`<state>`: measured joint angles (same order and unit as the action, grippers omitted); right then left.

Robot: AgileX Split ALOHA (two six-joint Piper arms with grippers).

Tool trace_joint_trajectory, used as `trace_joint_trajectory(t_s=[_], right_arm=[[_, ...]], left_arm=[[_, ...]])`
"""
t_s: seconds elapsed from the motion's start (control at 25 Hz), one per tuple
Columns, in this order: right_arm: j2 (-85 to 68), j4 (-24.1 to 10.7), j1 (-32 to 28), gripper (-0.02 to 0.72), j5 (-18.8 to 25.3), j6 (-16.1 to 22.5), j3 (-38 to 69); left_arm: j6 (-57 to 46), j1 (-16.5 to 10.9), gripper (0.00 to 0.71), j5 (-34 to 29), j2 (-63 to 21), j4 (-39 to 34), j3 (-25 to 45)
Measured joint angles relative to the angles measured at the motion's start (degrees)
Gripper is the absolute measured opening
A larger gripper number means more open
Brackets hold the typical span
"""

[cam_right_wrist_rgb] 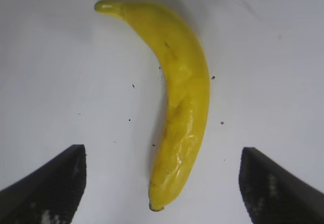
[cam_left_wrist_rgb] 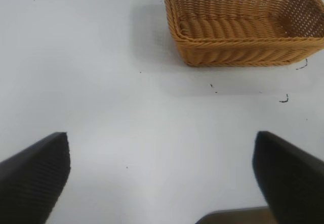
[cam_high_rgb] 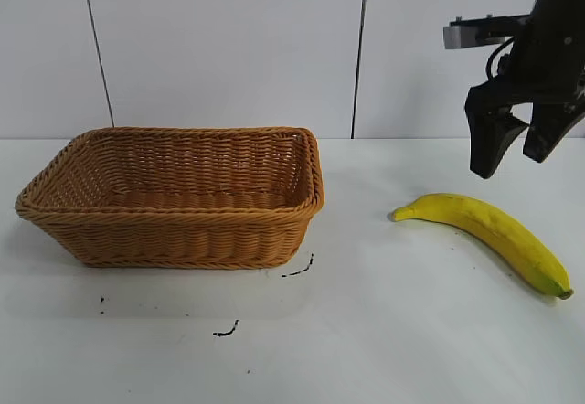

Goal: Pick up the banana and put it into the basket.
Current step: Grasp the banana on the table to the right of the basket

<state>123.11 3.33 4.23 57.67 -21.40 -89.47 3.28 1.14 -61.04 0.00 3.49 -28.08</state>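
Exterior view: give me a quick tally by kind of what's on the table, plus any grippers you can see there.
Bananas: 1, the banana lying on the table right of the basket.
Baskets: 1, the basket, nothing visible inside.
Grippers: 1, the right gripper, open, above the banana; the left gripper, open, shows only in its wrist view.
Total: 3

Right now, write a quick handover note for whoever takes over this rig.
Right gripper: fingers open, empty, hovering above the banana, not touching it.
Left gripper: fingers open, empty, off to the side over bare table; out of the exterior view.
Banana: lying flat on the table, to the right of the basket and apart from it.
Basket: upright, nothing in it.
Done: nothing grasped yet.
Left: lower, grip the banana, carry it over, release into the basket.
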Motion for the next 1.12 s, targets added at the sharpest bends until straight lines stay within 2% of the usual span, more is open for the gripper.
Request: trace_joint_trajectory(t_s=[0.2, 0.48, 1.04, 1.12], right_arm=[[2.61, 0.0, 0.0, 0.595, -5.6, 0.54, 0.0], [4.37, 0.0, 0.0, 0.595, -9.44, 0.74, 0.0], [5.96, 0.0, 0.0, 0.592, -9.43, 0.8, -0.04], [6.0, 0.0, 0.0, 0.53, -9.43, 0.8, -0.04]], left_arm=[[0.0, 0.0, 0.695, 0.0, 0.0, 0.0, 0.0], [0.0, 0.0, 0.695, 0.0, 0.0, 0.0, 0.0], [0.0, 0.0, 0.695, 0.0, 0.0, 0.0, 0.0], [0.0, 0.0, 0.695, 0.0, 0.0, 0.0, 0.0]])
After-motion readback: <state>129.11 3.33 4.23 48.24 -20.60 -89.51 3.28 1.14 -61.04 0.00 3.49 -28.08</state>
